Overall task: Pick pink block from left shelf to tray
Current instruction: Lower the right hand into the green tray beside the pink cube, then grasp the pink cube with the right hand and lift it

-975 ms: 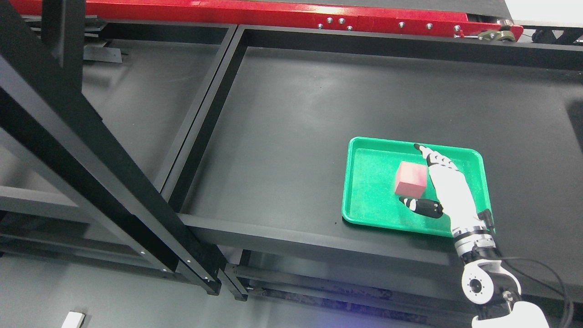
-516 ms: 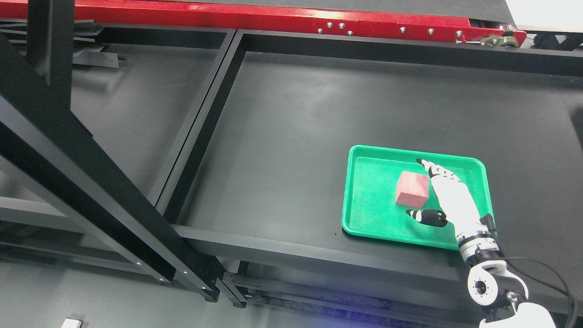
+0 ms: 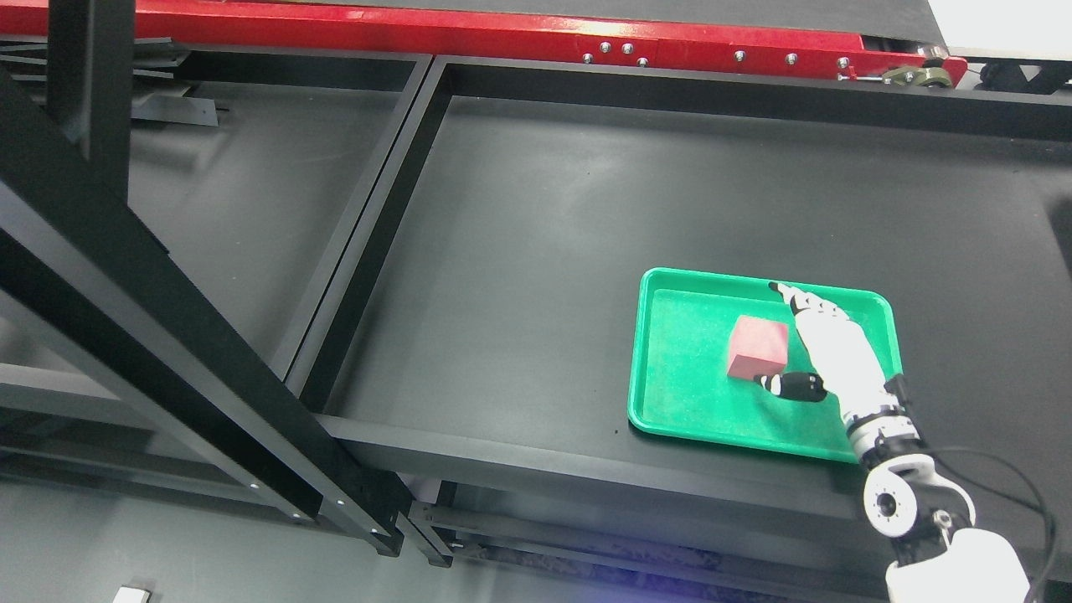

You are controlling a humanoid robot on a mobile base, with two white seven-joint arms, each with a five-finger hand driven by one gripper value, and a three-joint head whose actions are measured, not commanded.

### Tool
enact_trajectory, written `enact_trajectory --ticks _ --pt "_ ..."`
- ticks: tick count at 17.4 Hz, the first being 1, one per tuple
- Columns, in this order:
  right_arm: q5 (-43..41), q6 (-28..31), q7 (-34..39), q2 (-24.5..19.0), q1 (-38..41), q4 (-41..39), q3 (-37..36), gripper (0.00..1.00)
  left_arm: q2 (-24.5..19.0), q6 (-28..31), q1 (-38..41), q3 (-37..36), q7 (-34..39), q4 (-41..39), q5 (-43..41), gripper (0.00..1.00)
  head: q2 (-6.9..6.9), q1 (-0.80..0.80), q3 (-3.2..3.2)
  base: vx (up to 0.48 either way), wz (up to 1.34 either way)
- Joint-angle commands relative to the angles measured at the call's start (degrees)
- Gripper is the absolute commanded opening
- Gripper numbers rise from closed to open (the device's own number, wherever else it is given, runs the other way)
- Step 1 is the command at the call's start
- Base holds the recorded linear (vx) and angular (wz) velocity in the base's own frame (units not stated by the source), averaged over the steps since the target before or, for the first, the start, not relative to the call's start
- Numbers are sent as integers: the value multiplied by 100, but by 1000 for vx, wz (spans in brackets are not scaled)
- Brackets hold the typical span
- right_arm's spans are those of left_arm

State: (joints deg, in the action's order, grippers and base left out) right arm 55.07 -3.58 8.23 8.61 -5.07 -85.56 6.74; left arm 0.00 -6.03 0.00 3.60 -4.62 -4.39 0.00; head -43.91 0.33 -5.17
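Observation:
The pink block lies flat on the floor of the green tray, near the tray's middle. My right hand comes in from the lower right and sits just right of the block. Its fingers are stretched out straight over the tray's far side, and its black thumb points left just below the block's near right corner. The hand is open and does not grip the block. The left arm does not show.
The tray sits on a wide black shelf surface near its front edge. A black divider bar separates it from the left shelf bay. A thick black frame beam crosses the left foreground. A red rail runs along the back.
As one second ago, the block rests still in the tray with the hand open beside it. The camera shifted slightly; the thumb has come nearer the block.

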Motion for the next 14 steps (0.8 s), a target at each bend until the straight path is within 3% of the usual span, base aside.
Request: enact_trajectory --ticks 1,14 --pt "188 -28 161 36 -459 733 310 97 -100 23 52 0 5 0 -9 100 0 0 0 0 0" --pt "188 -11 399 -96 -653 1349 337 96 -100 23 52 0 5 0 -9 100 0 0 0 0 0"
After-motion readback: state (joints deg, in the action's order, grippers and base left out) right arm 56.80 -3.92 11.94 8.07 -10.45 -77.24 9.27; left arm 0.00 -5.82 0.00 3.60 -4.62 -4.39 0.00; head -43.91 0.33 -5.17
